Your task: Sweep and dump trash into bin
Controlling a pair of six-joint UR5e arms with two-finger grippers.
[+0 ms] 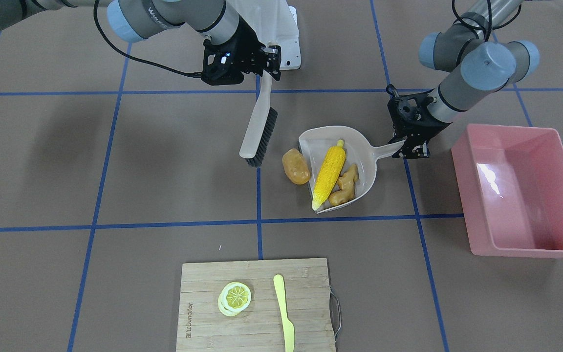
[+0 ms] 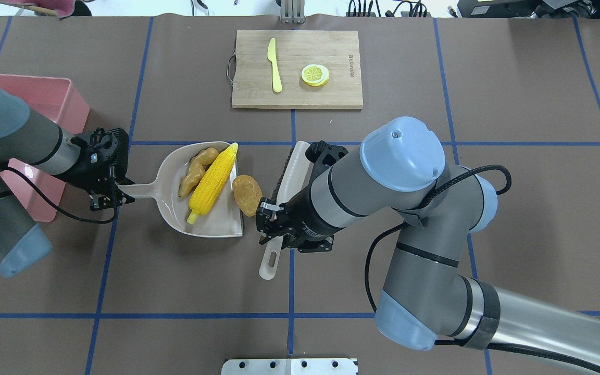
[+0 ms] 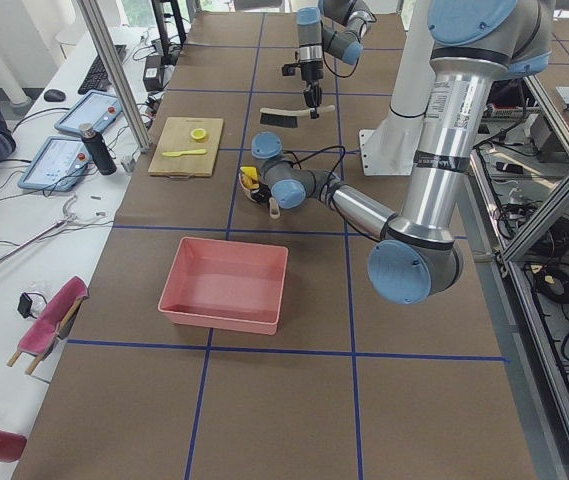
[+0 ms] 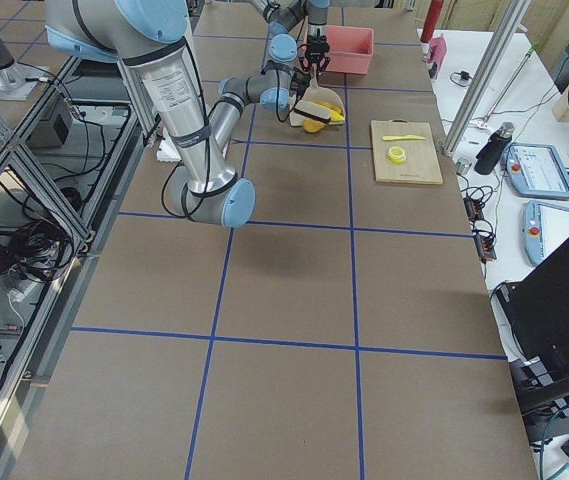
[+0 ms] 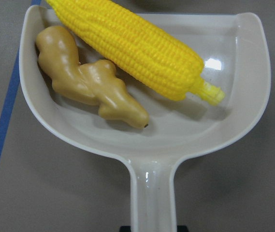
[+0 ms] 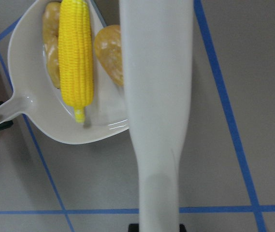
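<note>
Beige plastic is in both my tools. My left gripper (image 1: 405, 146) is closed tight on the handle of the dustpan (image 1: 316, 142), and my right gripper (image 1: 269, 68) is closed on the handle of the brush (image 1: 257, 129).

The sweeping step is, I judge, nearly finished but not complete. The corn cob (image 1: 329, 171) lies along the pan, and the ginger root (image 1: 344, 186) is beside it, touching it, near the back wall. The potato (image 1: 296, 166) lies on the table just at the open lip of the pan, between the lip and the bristles. Whether the bristles touch the table, I cannot tell.

The bin (image 1: 477, 186) stands apart on my left side, beyond the left arm, and none of the trash is in it yet.

The next move, I think, calls for one short, low stroke of the brush toward the pan. The left gripper must hold the lip flat on the table, so that the round potato does not roll away sideways. Only after this can the pan go to the bin.
</note>
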